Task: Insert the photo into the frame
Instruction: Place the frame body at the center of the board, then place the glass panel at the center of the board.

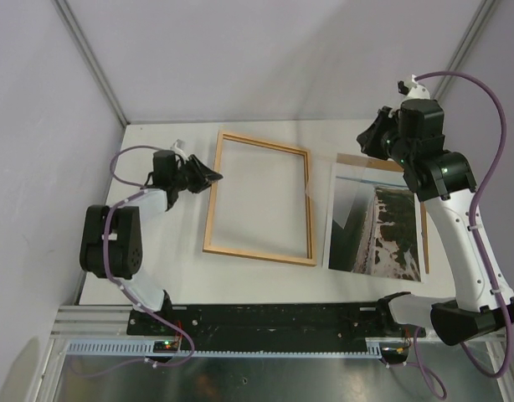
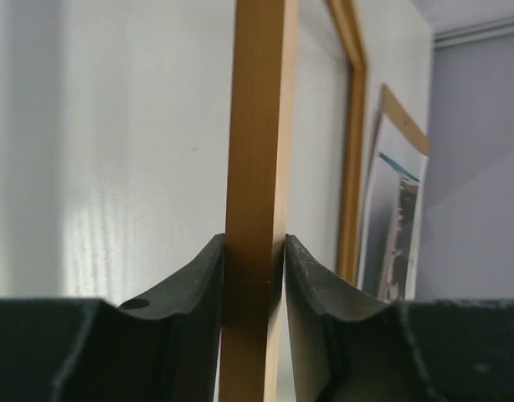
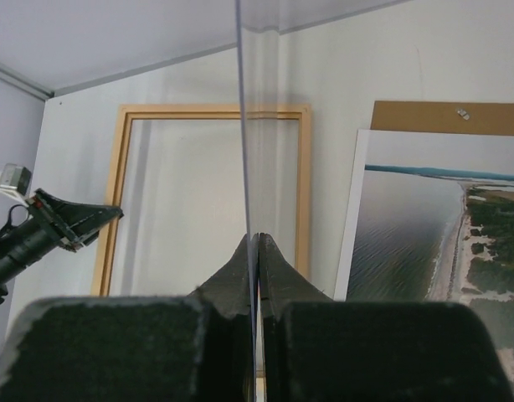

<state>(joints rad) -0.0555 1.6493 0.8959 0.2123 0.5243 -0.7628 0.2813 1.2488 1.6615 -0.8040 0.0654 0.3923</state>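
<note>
The frame (image 1: 259,255) is tilted, its left side raised, light wood up, mid-table (image 1: 257,276). The photo (image 1: 382,234) lies just right of it on a brown backing board (image 3: 441,117). The right gripper (image 3: 255,243) is clamped on a raised clear pane (image 3: 243,100). The left gripper (image 1: 212,177) straddles the frame's left rail; I cannot tell whether it grips.
</note>
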